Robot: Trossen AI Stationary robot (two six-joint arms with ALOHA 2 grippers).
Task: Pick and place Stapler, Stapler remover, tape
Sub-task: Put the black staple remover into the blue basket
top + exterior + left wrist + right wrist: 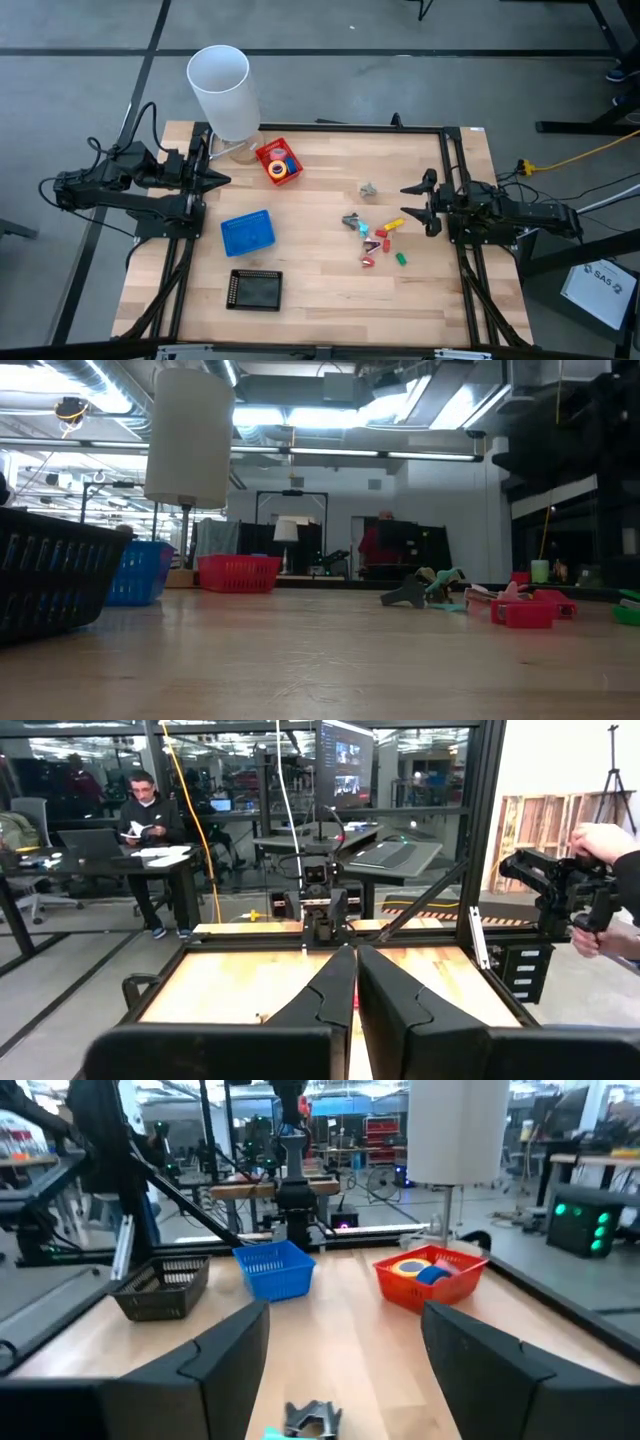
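So the tape rolls (280, 168) are sitting in the red basket (266, 152) near the far edge of the bench (320, 280), towards the left side. They look light and stiff, probably a bit slick on the outer face, so pinching across the ring through the core seems the safest bet.

The rest is a loose scatter towards the right edge. The grey staple remover (351, 221) looks small, hard and springy, best squeezed across its body. The little red, yellow and green pieces (385, 240) beside it lie close together, so a clean grab could be fiddly.

The left gripper (218, 180) hangs at the left edge with its fingers pressed together, nothing in them. The right gripper (408, 200) hangs at the right edge, fingers spread wide, empty too.

The high view shows the blue basket (247, 232) and black basket (256, 290) as separate spots, blue mid-bench and black by the near edge. The right wrist view actually looks into the red basket and shows yellow and blue rolls, while the low view only gets its wall. The left wrist view shows a person's hand (603, 844) beyond the bench, seen nowhere else.
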